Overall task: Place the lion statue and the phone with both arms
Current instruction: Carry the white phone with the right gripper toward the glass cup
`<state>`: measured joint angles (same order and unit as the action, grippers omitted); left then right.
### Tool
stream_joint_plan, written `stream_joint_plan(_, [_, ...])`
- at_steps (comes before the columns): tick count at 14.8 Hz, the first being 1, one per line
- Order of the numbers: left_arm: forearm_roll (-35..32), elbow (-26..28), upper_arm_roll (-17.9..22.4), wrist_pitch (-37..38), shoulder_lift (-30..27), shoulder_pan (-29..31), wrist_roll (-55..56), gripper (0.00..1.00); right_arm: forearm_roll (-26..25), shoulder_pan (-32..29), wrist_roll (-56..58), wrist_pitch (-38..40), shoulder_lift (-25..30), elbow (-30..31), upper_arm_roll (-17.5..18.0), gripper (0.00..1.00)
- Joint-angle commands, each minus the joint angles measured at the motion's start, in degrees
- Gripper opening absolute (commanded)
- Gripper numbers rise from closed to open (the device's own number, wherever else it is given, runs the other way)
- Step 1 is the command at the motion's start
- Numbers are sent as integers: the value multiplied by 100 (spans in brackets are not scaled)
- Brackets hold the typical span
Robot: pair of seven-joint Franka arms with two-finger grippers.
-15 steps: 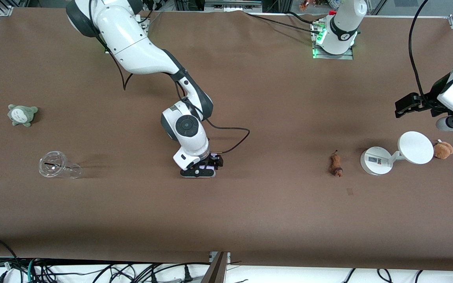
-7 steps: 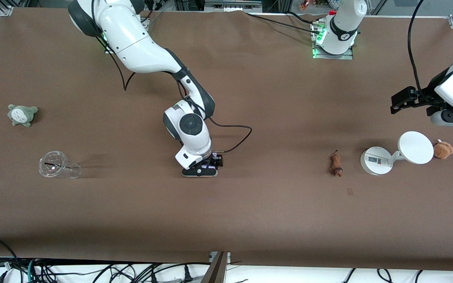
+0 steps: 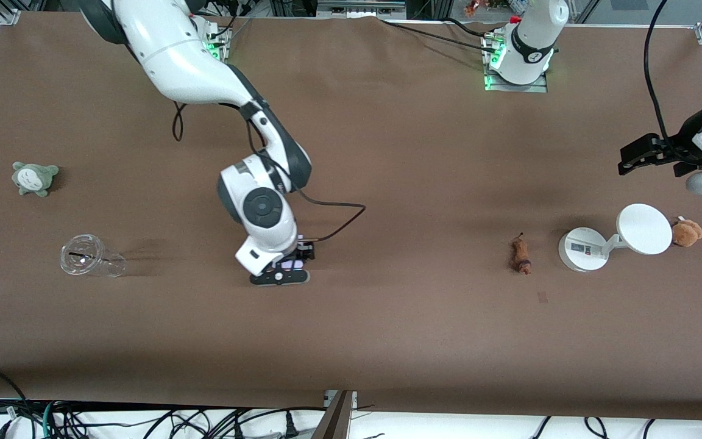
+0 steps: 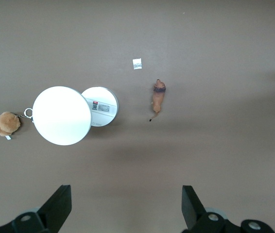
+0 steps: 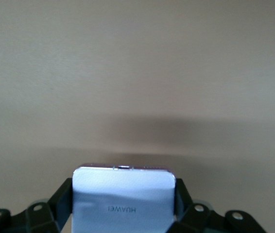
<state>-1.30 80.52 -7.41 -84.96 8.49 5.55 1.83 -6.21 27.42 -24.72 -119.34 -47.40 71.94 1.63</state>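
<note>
My right gripper (image 3: 287, 270) is shut on the phone (image 5: 124, 199), a pale lavender-white slab with small lettering, and holds it just above the bare table middle; a sliver of it shows in the front view (image 3: 292, 264). The lion statue (image 3: 520, 255), small and orange-brown with a darker end, lies on the table toward the left arm's end; it also shows in the left wrist view (image 4: 158, 95). My left gripper (image 3: 636, 157) is open and empty, up in the air over the table's edge at that end (image 4: 125, 206).
A white round-based stand (image 3: 582, 249) with a disc (image 3: 644, 228) stands beside the lion statue, a brown plush toy (image 3: 686, 232) next to it. A clear cup (image 3: 90, 256) stands upright and a grey-green plush (image 3: 34, 177) sits toward the right arm's end.
My right gripper has moved with the phone toward the right arm's end of the table. My left gripper has shifted slightly toward the table's edge.
</note>
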Motion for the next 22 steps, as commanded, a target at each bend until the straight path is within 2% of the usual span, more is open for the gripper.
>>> stream_joint_plan(1, [59,-89,-6,68,-49,226,-148,100,111,-315,668,411,502,337,30,21])
stream_joint_plan(5, [94,-107,-23,33,-14,262,-139,100,190,-816,1573,403,1048,987,30,19])
stream_joint_plan(8, [60,-46,-32,-334,65,236,-69,100,190,-1238,1987,167,1101,1304,30,18])
stream_joint_plan(14, [42,-72,-6,-433,329,315,-87,100,146,-1976,2497,-1475,909,2324,21,18])
stream_joint_plan(17, [33,-98,-85,-425,303,262,-69,100,137,-2354,2893,-1890,680,2351,21,18])
stream_joint_plan(22, [33,-63,-225,-250,92,253,-69,100,137,-2522,2964,-2313,539,2360,21,18])
